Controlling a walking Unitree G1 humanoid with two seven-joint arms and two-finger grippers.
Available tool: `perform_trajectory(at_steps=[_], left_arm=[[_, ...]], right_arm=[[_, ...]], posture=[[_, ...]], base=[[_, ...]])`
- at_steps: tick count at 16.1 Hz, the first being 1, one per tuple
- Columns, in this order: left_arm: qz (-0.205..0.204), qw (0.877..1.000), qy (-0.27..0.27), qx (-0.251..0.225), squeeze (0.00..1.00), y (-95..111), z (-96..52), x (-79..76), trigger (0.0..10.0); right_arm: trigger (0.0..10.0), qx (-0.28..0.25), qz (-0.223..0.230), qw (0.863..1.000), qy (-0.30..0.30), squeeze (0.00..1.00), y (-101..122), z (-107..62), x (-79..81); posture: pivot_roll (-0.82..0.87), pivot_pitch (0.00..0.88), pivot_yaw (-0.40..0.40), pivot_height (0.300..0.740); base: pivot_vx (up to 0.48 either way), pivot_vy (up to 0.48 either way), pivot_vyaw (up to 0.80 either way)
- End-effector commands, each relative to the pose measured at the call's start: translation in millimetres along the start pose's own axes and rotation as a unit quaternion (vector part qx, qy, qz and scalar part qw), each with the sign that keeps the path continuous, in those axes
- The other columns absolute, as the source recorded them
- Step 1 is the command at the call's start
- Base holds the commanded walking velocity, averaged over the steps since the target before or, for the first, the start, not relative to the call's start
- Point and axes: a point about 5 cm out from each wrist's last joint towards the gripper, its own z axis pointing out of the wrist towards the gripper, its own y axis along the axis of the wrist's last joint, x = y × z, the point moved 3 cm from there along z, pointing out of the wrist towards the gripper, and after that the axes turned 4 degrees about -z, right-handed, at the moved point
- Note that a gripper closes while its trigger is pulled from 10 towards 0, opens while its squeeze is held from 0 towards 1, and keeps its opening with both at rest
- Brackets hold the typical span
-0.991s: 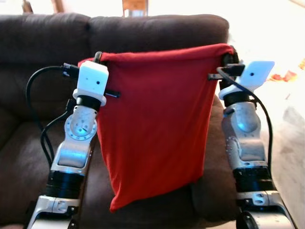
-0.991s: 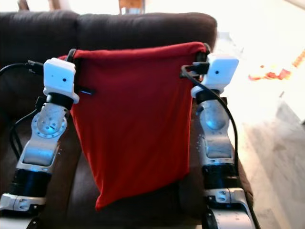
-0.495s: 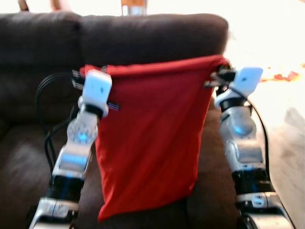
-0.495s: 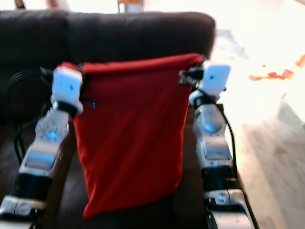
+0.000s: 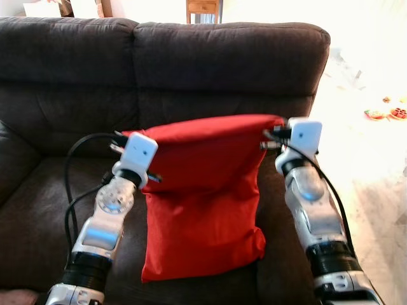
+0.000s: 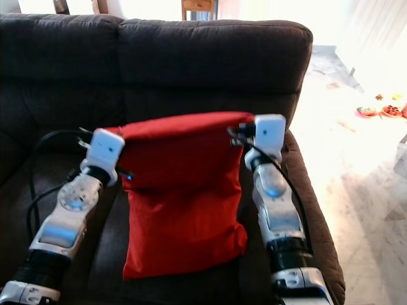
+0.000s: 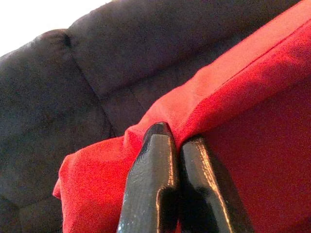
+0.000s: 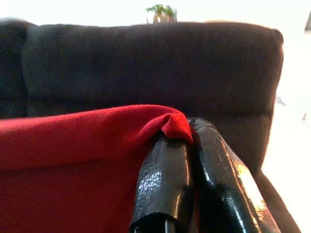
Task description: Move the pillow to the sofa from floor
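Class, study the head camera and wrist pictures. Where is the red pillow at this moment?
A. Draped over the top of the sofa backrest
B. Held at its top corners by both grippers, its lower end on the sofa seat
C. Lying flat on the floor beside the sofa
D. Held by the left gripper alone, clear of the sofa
B: the left gripper and right gripper each pinch a top corner of the red pillow, whose lower end sits on the sofa seat.

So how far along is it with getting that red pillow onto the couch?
Nearly there. The red pillow is off the floor, its lower edge resting on the sofa seat. In hand: the left claw and right claw each pinch a top corner, holding it upright. Left to do: let go and pull both arms away.
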Motion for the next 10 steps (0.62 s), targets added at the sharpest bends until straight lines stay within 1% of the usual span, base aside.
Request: perform_trajectory(at_steps=[1,3,4,5,6,7,10], left_arm=[[0.005,1.0,-0.009,0.022,0.0,-9.8,-3.0,-3.0,10.0],[0.002,0.999,-0.017,0.039,0.0,-19.3,-5.3,-8.8,10.0],[0.003,0.999,-0.019,0.042,0.41,-21.8,-6.0,-11.4,10.0],[0.004,0.999,-0.02,0.043,0.98,-22.6,-6.5,-13.0,10.0],[0.002,0.999,-0.023,0.039,1.0,-21.3,-6.8,-15.3,10.0],[-0.001,0.999,-0.023,0.037,1.0,-20.7,-6.9,-16.0,10.0],[-0.001,0.999,-0.017,0.036,1.0,-21.7,-6.8,-14.7,10.0]], right_arm=[[10.0,0.008,-0.009,1.0,-0.012,0.0,-4.2,-1.1,-6.9],[10.0,0.032,-0.013,0.999,-0.002,0.0,-18.2,-5.3,-4.6],[10.0,0.042,-0.014,0.999,-0.001,0.0,-24.1,-6.6,-3.9],[10.0,0.05,-0.012,0.999,-0.003,0.0,-27.9,-7.5,-4.0],[10.0,0.053,0.001,0.999,0.001,0.0,-30.1,-8.3,-2.8],[10.0,0.053,0.001,0.999,0.0,1.0,-30.6,-8.6,-2.5],[10.0,0.045,0.007,0.999,0.001,1.0,-28.1,-7.5,-1.6]], posture=[[0.01,0.075,-0.013,0.74],[0.01,0.075,-0.014,0.74],[0.01,0.076,-0.014,0.74],[0.01,0.076,-0.014,0.74],[0.02,0.076,-0.015,0.74],[0.02,0.076,-0.015,0.74],[0.02,0.075,-0.014,0.74]], base=[[0.0,0.0,0.0],[0.0,0.0,0.0],[0.0,0.0,0.0],[0.0,0.0,0.0],[0.0,0.0,0.0],[0.0,0.0,0.0],[0.0,0.0,0.0]])
